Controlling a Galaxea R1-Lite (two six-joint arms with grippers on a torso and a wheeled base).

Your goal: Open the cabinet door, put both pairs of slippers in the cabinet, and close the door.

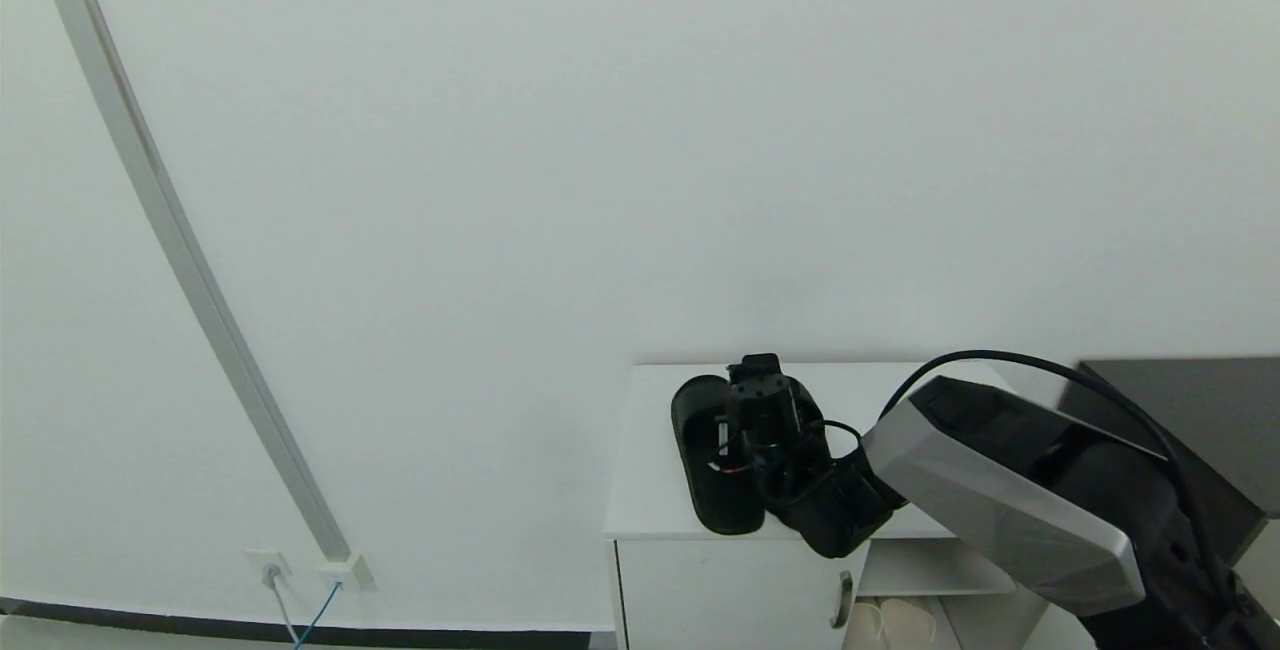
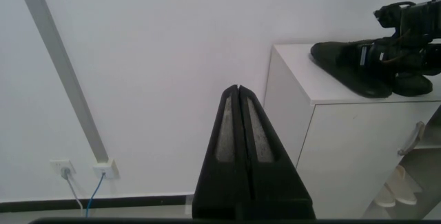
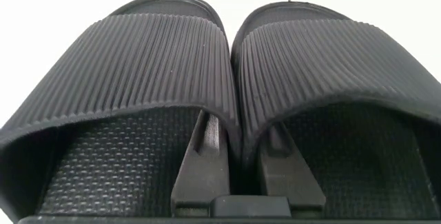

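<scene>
A pair of black slippers (image 1: 712, 465) (image 3: 151, 65) lies side by side on top of the white cabinet (image 1: 645, 490) (image 2: 296, 65). My right gripper (image 1: 748, 440) (image 3: 241, 165) has one finger under each strap and is shut on the slippers' two inner edges. A pair of white slippers (image 1: 892, 620) (image 2: 400, 186) sits low in the cabinet's open right half. The left door (image 1: 730, 595) (image 2: 358, 148) with its handle (image 1: 845, 598) stands flush with the cabinet front. My left gripper (image 2: 238, 89) is shut and empty, off to the cabinet's left, facing the wall.
A grey conduit (image 1: 190, 260) runs down the white wall to two sockets (image 1: 300, 565) with cables, left of the cabinet. A dark panel (image 1: 1200, 420) stands to the cabinet's right. A white shelf (image 1: 930, 570) crosses the open half above the white slippers.
</scene>
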